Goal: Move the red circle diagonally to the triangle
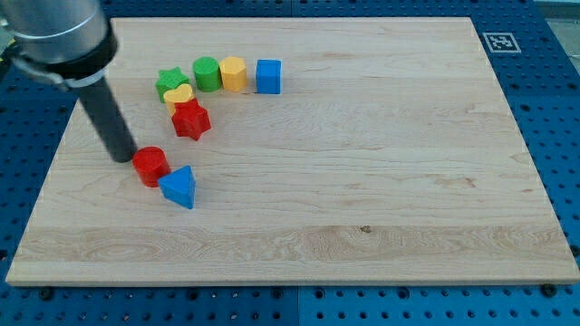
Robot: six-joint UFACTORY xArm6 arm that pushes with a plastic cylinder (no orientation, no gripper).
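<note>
The red circle (150,166) lies on the wooden board (362,181) at the view's left. The blue triangle (178,187) lies just below and to its right, touching it or nearly so. My tip (120,156) stands right against the red circle's left side, slightly above it. The dark rod rises from there toward the view's top left.
A cluster lies above: a red star (190,119), a yellow heart (178,96), a green star (169,82), a green cylinder (207,73), a yellow hexagon (234,73) and a blue cube (268,76). The board's left edge is close to my tip.
</note>
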